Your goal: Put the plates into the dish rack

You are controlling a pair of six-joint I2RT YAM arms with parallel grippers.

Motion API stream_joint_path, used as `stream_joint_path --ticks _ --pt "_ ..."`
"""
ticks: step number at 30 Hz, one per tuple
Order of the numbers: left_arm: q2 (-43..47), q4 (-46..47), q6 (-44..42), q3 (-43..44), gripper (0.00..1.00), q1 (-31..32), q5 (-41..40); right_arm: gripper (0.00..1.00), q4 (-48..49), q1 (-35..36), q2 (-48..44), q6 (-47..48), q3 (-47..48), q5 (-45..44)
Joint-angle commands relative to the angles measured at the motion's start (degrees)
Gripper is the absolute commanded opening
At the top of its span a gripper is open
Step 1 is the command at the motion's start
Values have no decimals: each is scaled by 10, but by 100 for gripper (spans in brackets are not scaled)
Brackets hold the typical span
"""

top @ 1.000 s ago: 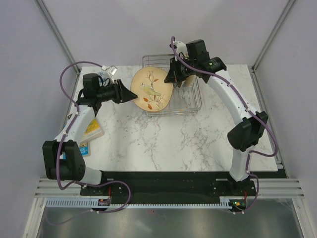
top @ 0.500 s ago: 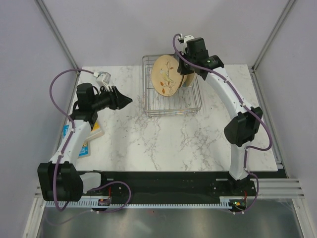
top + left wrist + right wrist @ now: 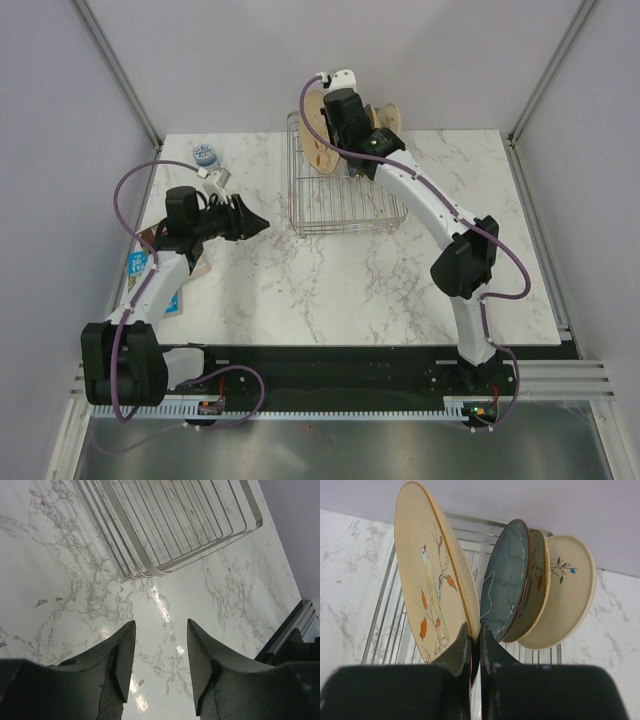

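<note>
My right gripper (image 3: 474,626) is shut on the lower rim of a cream-tan plate with a bird and orange leaves (image 3: 432,575). It holds the plate upright over the back left of the silver wire dish rack (image 3: 345,215). To its right three plates stand on edge in the rack: a dark teal-grey one (image 3: 507,580), a tan one (image 3: 538,575) close behind it, and a cream one with a sprig (image 3: 567,585). In the top view the held plate (image 3: 316,135) is beside my right gripper (image 3: 335,135). My left gripper (image 3: 262,225) is open and empty above the marble, left of the rack (image 3: 165,530).
A small round blue tin (image 3: 205,155) sits at the table's back left. A blue and yellow booklet (image 3: 170,290) lies at the left edge under my left arm. Metal frame posts stand at the back corners.
My right arm has carried the bird plate from the rack's front left to its back left, turning it upright. My left arm has moved down and a little toward the front.
</note>
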State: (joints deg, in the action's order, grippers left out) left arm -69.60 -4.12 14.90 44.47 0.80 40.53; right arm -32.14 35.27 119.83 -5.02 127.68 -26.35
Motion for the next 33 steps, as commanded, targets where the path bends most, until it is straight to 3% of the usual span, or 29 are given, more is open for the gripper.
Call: stream_joint_path --ticks 1,12,27,33 --pt "17 27 -22 -8 52 -3 -5 0 162 28 -5 14 50 -178" --pt "32 27 -23 -26 52 -3 -9 0 231 48 42 84 63 -309" --pt "54 29 -23 -55 52 -3 -13 0 229 39 91 72 91 -318" --pt "57 30 -26 -64 52 -3 -16 0 262 39 109 91 88 -365"
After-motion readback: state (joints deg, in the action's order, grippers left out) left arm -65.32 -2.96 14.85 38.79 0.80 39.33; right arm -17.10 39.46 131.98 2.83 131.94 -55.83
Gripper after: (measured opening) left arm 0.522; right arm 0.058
